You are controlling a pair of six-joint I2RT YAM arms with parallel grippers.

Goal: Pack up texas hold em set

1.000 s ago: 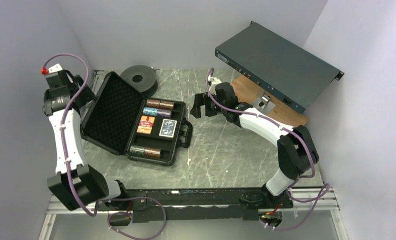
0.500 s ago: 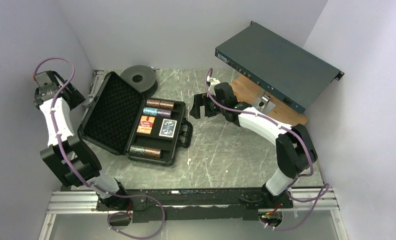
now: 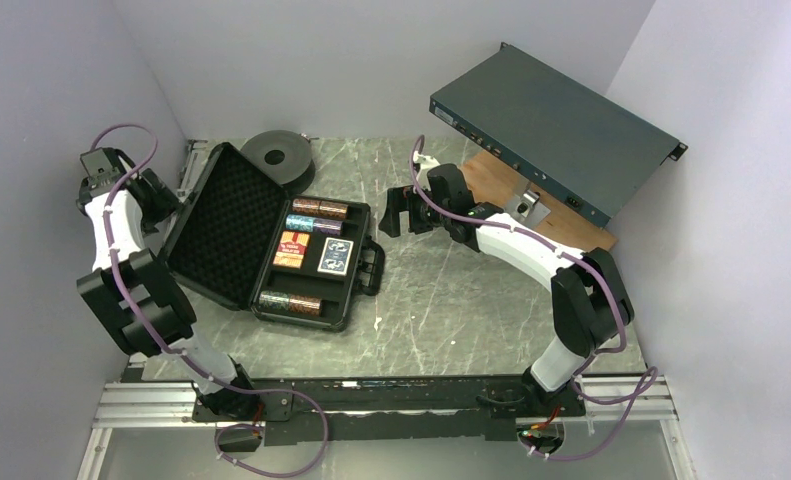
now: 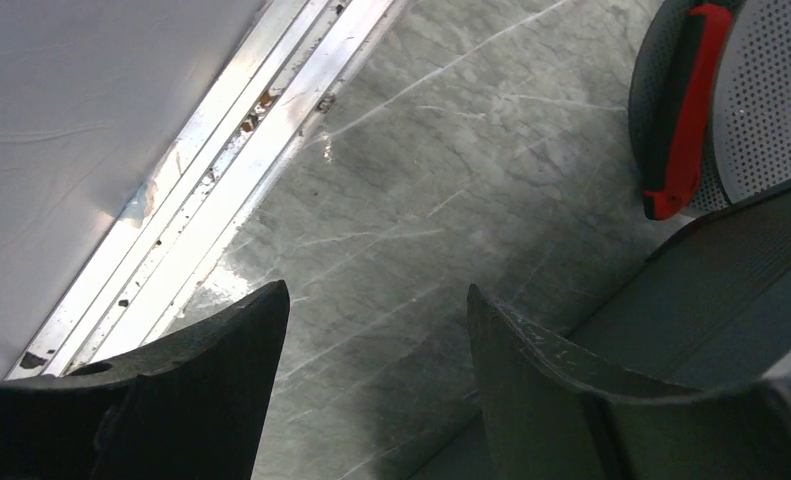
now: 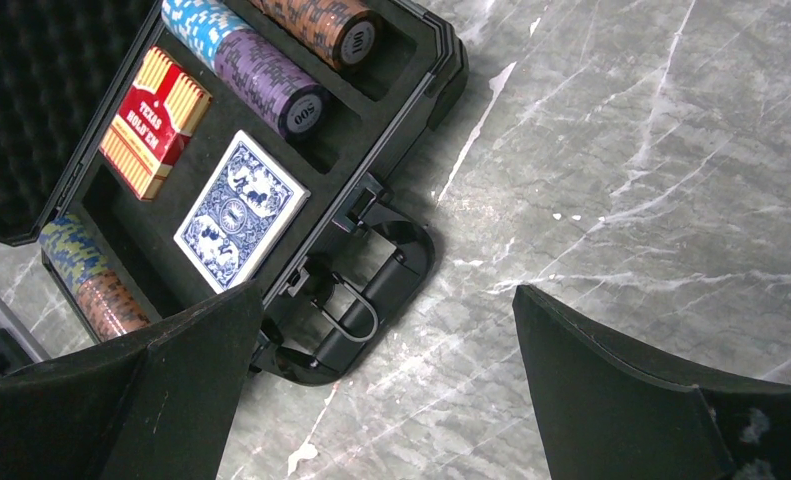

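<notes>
The black briefcase [image 3: 221, 220] lies open at the left, its foam-lined lid leaning back to the left. Its tray holds a brown chip stack [image 3: 319, 208], a blue and purple stack [image 3: 314, 224], a third stack [image 3: 291, 302], a red card deck [image 3: 292, 249] and a blue deck [image 3: 335, 256]. My left gripper [image 3: 163, 203] is open and empty behind the lid's outer side [image 4: 731, 290]. My right gripper [image 3: 396, 212] is open and empty, above the table just right of the case handle [image 5: 371, 290]. The right wrist view shows both decks [image 5: 239, 210] and the purple stack [image 5: 271, 80].
A black round spool [image 3: 279, 152] lies behind the case and shows in the left wrist view [image 4: 761, 100] with a red part. A large dark-grey metal box [image 3: 551, 130] rests tilted on a wooden board [image 3: 561, 215] at the back right. An aluminium rail [image 4: 221, 190] runs along the left wall.
My left arm has folded in, bringing its wrist down from the wall towards the lid's outer side. My right arm has barely moved.
</notes>
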